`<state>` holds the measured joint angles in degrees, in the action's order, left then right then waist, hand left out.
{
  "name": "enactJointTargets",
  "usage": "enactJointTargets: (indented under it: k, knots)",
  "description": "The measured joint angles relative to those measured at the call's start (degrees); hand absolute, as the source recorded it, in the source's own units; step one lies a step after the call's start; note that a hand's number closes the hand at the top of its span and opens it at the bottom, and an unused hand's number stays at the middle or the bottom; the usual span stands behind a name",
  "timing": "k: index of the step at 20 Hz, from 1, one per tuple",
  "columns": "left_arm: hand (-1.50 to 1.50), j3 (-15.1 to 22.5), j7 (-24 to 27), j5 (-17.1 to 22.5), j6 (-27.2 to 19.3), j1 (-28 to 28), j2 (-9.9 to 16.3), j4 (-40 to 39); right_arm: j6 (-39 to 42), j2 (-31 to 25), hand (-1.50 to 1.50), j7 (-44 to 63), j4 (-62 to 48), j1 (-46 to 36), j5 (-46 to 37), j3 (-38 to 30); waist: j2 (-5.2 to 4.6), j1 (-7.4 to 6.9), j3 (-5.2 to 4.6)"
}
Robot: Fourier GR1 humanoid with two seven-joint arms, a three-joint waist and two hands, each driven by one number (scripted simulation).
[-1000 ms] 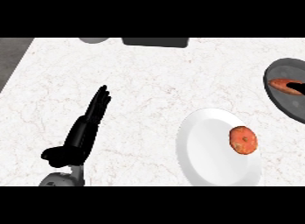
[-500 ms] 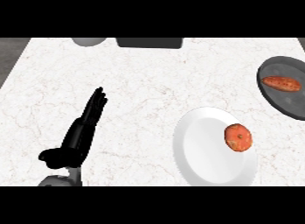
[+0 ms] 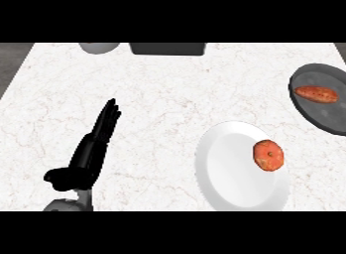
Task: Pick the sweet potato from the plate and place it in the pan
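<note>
An elongated orange sweet potato point(image 3: 316, 94) lies inside the dark round pan point(image 3: 338, 118) at the right edge of the head view. Below and left of the pan, a white plate point(image 3: 232, 184) carries a round orange-red item point(image 3: 267, 155) near its right rim. My left hand point(image 3: 89, 155) rests open at the lower left, fingers straight and pointing up the counter, far from the plate and pan, holding nothing. My right hand does not show.
A grey bowl point(image 3: 98, 47) and a dark rectangular box point(image 3: 168, 48) stand at the counter's far edge. The white marble counter point(image 3: 168, 109) stretches between my hand and the plate. The counter's left edge runs near my hand.
The view has shifted, so the pan, plate and far objects sit slightly further left and more of the pan shows. My left hand stays open and in about the same place.
</note>
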<state>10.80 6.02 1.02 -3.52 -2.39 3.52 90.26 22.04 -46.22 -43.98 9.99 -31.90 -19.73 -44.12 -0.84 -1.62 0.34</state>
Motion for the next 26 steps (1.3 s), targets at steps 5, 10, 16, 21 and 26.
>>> enactJointTargets:
  k: [5, 10, 16, 21, 26]
  knots:
    - [0.00, -0.5, 1.2, 0.3, 1.1, 1.1, 0.6, -0.4, -0.4, -0.2, -1.50, -1.4, 1.1, 2.4, 0.2, 0.9, 0.11, 0.04, -0.02]
    - [0.00, -0.7, 0.0, 0.4, 1.0, 0.7, 0.3, 0.5, -0.8, 0.2, -1.50, -2.3, 1.8, 3.6, 0.1, 2.3, 0.22, 0.15, -0.04]
    - [0.00, -0.8, -0.1, 0.4, 1.3, 1.9, 0.2, 1.6, -2.4, 0.4, -1.50, -3.4, 2.1, 5.1, 0.2, 3.8, 0.33, 0.29, -0.08]
    - [0.00, -0.4, -0.4, -0.4, 0.7, 1.1, -0.9, 1.0, -3.9, 0.7, -1.50, -4.3, 2.0, 5.4, -0.1, 5.3, 0.32, 0.35, -0.09]
    - [0.00, -1.5, -0.8, -0.1, 1.3, 0.6, -0.2, 1.0, -5.6, 0.1, -1.50, -5.7, 2.0, 5.8, -0.1, 5.9, 0.30, 0.27, -0.08]
